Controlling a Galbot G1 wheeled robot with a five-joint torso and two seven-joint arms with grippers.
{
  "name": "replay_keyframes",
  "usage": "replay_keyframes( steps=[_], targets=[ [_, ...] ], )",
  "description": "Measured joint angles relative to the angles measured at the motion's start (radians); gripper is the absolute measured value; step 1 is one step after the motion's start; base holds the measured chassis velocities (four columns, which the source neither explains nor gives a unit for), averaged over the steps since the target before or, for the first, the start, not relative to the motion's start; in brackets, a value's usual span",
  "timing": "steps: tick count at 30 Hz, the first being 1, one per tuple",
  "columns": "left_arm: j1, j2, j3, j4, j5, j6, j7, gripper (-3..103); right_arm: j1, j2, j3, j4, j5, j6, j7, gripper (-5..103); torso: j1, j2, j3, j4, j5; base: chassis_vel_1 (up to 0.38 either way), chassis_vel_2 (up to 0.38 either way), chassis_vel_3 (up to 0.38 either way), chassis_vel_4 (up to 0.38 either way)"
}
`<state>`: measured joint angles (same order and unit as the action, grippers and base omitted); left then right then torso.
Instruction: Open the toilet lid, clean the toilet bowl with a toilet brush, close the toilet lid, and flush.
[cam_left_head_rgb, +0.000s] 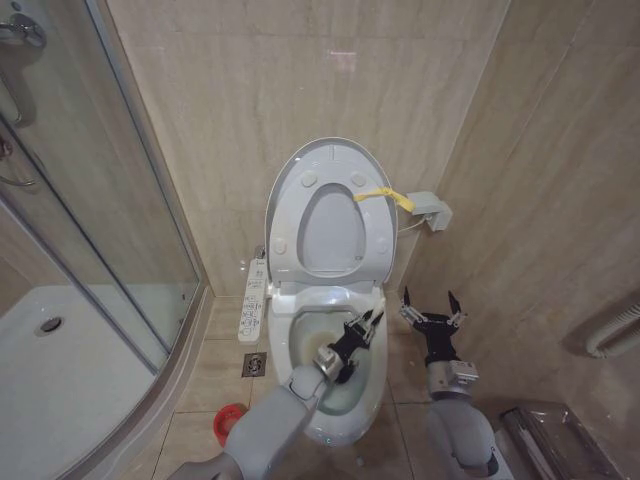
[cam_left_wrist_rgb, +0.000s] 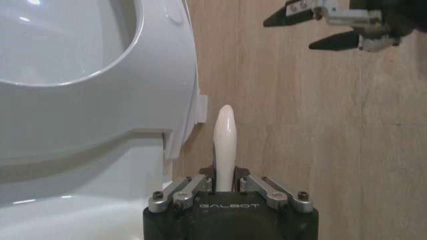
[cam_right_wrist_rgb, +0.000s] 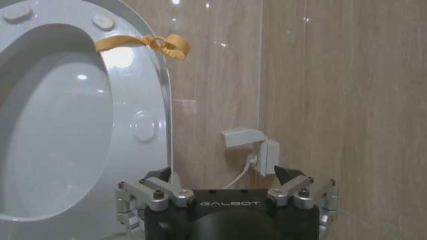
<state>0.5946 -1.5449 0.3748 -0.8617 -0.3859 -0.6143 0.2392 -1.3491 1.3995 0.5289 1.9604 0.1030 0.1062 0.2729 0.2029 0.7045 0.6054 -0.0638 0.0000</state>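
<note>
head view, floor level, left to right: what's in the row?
Shower tray → floor drain → toilet bowl, left gripper over it, shut on the toilet brush → right gripper, open, beside the bowl → clear bin.

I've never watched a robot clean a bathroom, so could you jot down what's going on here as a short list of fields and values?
toilet lid: raised, leaning against the wall, yellow loop tag on it
toilet bowl: open, uncovered
left hand: over the bowl, shut on the toilet brush
toilet brush: white handle held between the fingers, bristle end hidden
right hand: open, empty, beside the bowl near the wall
red holder cup: on the floor on the bowl's other side
</note>
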Motion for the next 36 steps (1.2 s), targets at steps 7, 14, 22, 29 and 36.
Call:
replay_keyframes(
  steps=[7,14,22,29,36],
  targets=[
    [-0.053,-0.005,0.016,-0.008,-0.017,0.012,-0.001,18,0.000,0.000,0.000,0.000,0.000,0.000,0.000,100,0.000,0.000,0.000,-0.0004,0.0001,0.000,0.000,0.000,0.000],
    [-0.026,-0.018,0.058,-0.008,-0.015,0.014,-0.001,18,0.000,0.000,0.000,0.000,0.000,0.000,0.000,100,0.000,0.000,0.000,0.0000,0.0000,0.000,0.000,0.000,0.000],
    [-0.056,-0.025,0.055,-0.023,-0.020,0.025,-0.004,18,0.000,0.000,0.000,0.000,0.000,0.000,0.000,100,0.000,0.000,0.000,-0.0003,0.0000,0.000,0.000,0.000,0.000],
    [-0.043,-0.036,0.045,-0.001,-0.018,0.023,-0.002,18,0.000,0.000,0.000,0.000,0.000,0.000,0.000,100,0.000,0.000,0.000,-0.0002,0.0000,0.000,0.000,0.000,0.000],
    [0.032,0.036,0.023,-0.086,-0.004,0.029,-0.004,18,0.000,0.000,0.000,0.000,0.000,0.000,0.000,100,0.000,0.000,0.000,-0.0003,-0.0002,0.000,0.000,0.000,0.000]
  ],
)
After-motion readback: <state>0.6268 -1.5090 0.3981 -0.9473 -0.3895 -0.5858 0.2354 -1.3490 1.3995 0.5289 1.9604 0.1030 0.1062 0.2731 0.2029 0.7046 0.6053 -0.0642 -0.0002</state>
